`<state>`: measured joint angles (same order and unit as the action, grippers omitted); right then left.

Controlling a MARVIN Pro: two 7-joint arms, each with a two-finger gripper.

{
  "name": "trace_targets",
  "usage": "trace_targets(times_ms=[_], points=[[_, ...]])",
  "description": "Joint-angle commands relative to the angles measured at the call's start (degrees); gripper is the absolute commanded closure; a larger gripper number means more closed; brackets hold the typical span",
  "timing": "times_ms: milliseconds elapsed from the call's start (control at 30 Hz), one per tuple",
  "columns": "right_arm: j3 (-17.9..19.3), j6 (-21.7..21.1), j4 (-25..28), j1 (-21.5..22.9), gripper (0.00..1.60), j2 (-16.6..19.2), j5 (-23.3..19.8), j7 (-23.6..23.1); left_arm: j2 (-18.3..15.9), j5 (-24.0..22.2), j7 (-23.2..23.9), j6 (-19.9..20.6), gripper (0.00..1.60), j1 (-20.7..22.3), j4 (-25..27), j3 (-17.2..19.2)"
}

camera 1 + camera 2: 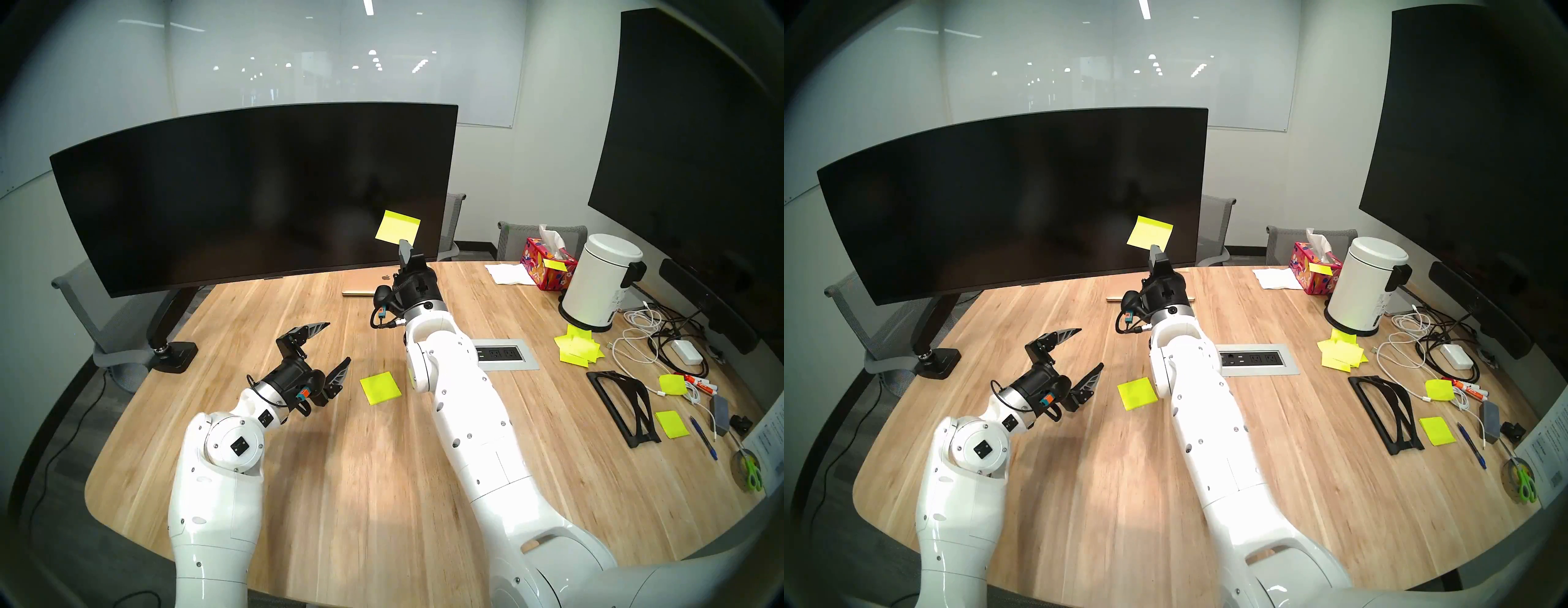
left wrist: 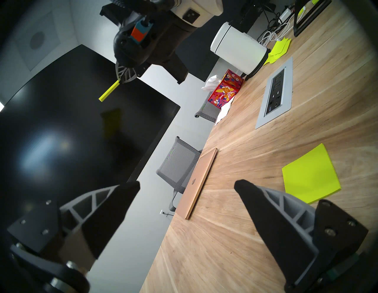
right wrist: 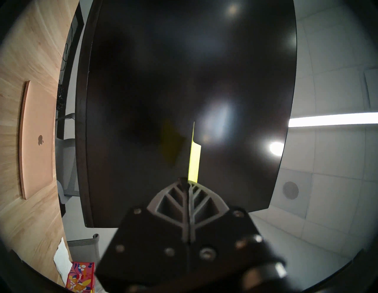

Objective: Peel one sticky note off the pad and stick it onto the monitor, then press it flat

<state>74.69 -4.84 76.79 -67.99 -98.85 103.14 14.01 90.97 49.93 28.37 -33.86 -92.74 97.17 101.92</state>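
Going L to R across the head view: the monitor (image 1: 237, 191) is filling the far-left and centre of the table (image 1: 339, 488), screen dark, on its black arm mount. Nearer, the left gripper (image 1: 322, 352) is hovering above the wood w/ jaws spread wide and nothing in them, pointing roughly at the pad (image 1: 380, 387), which is lying flat just to its right. Next, the right gripper (image 1: 405, 246) is reaching up and fwd, jaws pinched together on the lower edge of the sticky note (image 1: 398, 228). The note is standing up above the fingertips, in front of the monitor's lower-right area. From the right wrist cam the sheet is showing almost edge-on, its dim reflection sitting beside it in the glass, so it's prob. near the screen but not yet on it; can't tell the gap exactly. Screen is lying straight ahead of the right gripper, so that arm is the closer one for sticking.
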Motion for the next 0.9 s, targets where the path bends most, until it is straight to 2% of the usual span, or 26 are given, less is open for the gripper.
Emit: trace_targets(times_ms=[0, 167, 867], points=[[-0.52, -1.65, -0.48, 1.5, 1.6, 0.29, 1.55, 4.2, 0.05, 0.0, -0.36, -0.04, 0.0, 0.32, 1.03, 0.14], [-0.54, -2.12, -1.94, 2.67, 1.6, 0.46, 2.56, 6.1, 0.06, 0.0, -0.34, -0.05, 0.0, 0.33, 1.02, 0.15], [1.22, -0.95, -8.07, 9.18, 1.6, 0.75, 3.7, 8.69, 0.08, -0.02, -0.29, -0.11, 0.0, 0.37, 0.97, 0.19]])
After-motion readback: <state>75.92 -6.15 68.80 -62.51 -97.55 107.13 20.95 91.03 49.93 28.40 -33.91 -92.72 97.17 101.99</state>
